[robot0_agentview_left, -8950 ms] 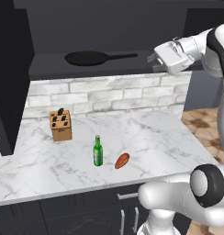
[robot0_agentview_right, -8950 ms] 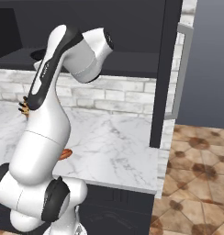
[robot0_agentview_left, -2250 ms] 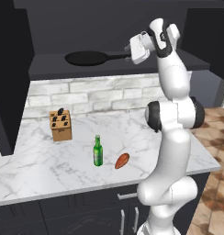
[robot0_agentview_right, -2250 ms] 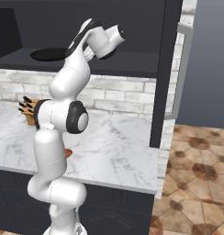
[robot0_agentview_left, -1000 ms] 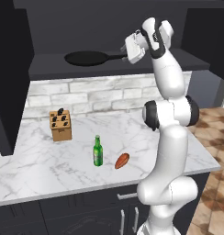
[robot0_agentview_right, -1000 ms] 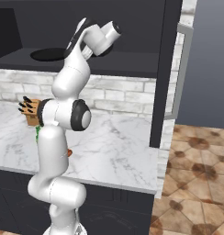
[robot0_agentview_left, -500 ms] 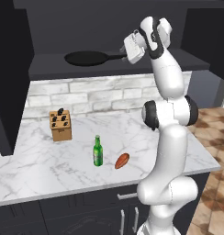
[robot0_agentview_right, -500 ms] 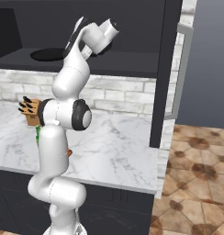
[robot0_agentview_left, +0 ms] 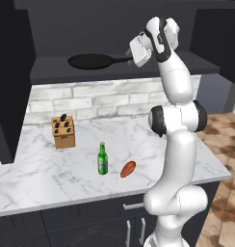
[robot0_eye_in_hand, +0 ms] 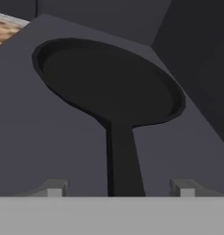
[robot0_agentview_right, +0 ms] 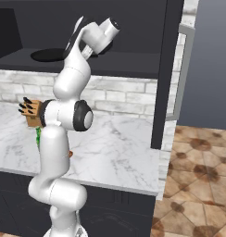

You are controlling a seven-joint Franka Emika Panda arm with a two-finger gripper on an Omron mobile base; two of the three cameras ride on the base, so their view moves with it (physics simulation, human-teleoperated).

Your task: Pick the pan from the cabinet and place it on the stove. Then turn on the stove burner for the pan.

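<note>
- Up high, gripper (robot0_eye_in_hand: 117, 187) with jaws spread apart, one finger tip (robot0_eye_in_hand: 53, 187) on each side of the pan's handle, neither tip touching it in the hand view.
- Seen from the left base view, gripper (robot0_agentview_left: 135, 54) at the free end of the long thin handle, raised to shelf level inside the cabinet (robot0_agentview_left: 114, 34).
- Nothing clamped between the tips; handle running straight up the middle of the gap.
- Pan (robot0_eye_in_hand: 109, 85) flat on the dark shelf inside the cabinet, round black bowl away from the hand, handle pointing back toward it.
- Same pan (robot0_agentview_left: 90, 61) in the left base view, on the shelf's left half, handle stretching right toward the hand.
- Also partly visible in the right base view as a dark oval (robot0_agentview_right: 47, 55) behind the white arm.
- Arm (robot0_agentview_left: 177, 140) rising from the lower right of the left base view, bent at a dark elbow joint over the counter, forearm reaching up to the shelf.
- Below the shelf, a pale brick wall strip, then a white marble counter (robot0_agentview_left: 42, 178).
- On the counter: a wooden knife block (robot0_agentview_left: 63, 131) near the wall at left, a green bottle (robot0_agentview_left: 103, 159) standing upright nearer the front edge, a small reddish-brown food item (robot0_agentview_left: 128, 169) lying just beside the bottle on its right.
- Dark drawers with short silver handles under the counter edge.
- Brown tiled floor (robot0_agentview_right: 198, 185) off to the right.
</note>
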